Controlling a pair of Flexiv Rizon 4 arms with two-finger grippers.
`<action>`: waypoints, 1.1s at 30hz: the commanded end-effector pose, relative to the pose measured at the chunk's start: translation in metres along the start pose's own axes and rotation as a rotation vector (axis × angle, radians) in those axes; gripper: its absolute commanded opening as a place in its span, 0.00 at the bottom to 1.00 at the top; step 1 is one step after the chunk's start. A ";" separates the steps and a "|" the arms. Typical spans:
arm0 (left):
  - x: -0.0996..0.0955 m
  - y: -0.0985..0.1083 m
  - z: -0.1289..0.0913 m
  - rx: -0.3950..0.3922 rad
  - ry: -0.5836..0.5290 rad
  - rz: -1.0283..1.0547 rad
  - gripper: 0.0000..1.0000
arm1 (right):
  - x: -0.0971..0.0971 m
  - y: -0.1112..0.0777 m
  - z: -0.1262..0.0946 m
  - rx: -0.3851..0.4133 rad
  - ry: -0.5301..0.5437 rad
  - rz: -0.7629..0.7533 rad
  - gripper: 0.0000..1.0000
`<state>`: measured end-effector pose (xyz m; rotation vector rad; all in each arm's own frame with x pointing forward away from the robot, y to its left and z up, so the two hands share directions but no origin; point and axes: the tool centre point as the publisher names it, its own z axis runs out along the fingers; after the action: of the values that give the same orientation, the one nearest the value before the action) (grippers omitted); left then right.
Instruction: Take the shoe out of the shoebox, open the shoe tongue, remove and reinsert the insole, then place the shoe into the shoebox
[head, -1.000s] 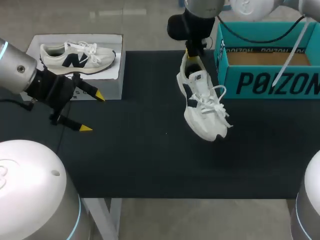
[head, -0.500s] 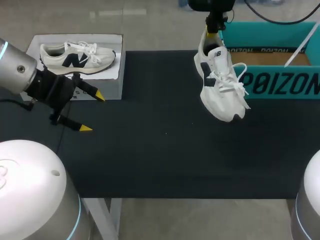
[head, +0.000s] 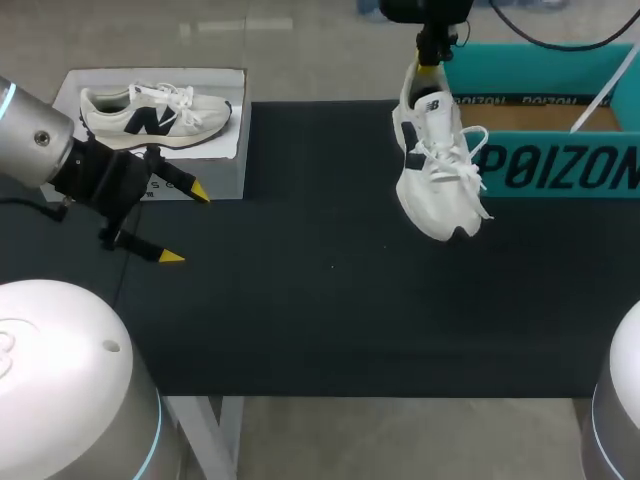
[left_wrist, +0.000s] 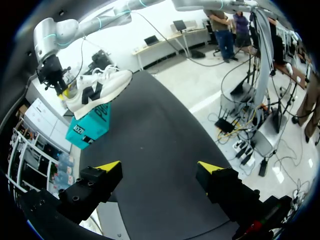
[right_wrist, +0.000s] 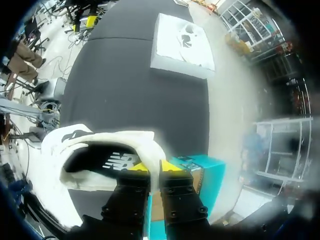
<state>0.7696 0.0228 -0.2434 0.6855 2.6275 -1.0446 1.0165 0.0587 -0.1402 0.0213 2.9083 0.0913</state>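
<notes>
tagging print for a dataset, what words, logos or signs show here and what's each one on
Big dark block letters, a brand name, on the teal box front: partly covered by the shoe.
Small dark print on the teal box's upper band: POIZON, repeated.
Dark logo on the shoe's side, white logo inside it: brand marks only.
Small print on the white box side: too small to read.

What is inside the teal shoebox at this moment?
Only a bare brown cardboard floor shows inside the shoebox. Its front wall hides the near strip of the floor, and the shoe, hanging from the right claw, covers one corner.
</notes>
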 end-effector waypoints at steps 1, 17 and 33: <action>-0.001 0.000 0.000 -0.002 0.004 0.000 1.00 | -0.025 -0.020 -0.009 0.051 -0.032 0.273 0.00; -0.001 0.000 0.000 -0.002 0.004 0.000 1.00 | -0.036 -0.173 -0.031 0.047 -0.120 1.133 0.00; -0.001 0.000 0.000 -0.002 0.004 0.000 1.00 | -0.028 -0.196 -0.030 -0.010 -0.124 1.246 0.00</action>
<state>0.7695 0.0227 -0.2434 0.6857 2.6274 -1.0446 1.0400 -0.1387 -0.1173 1.5303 2.4345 0.2327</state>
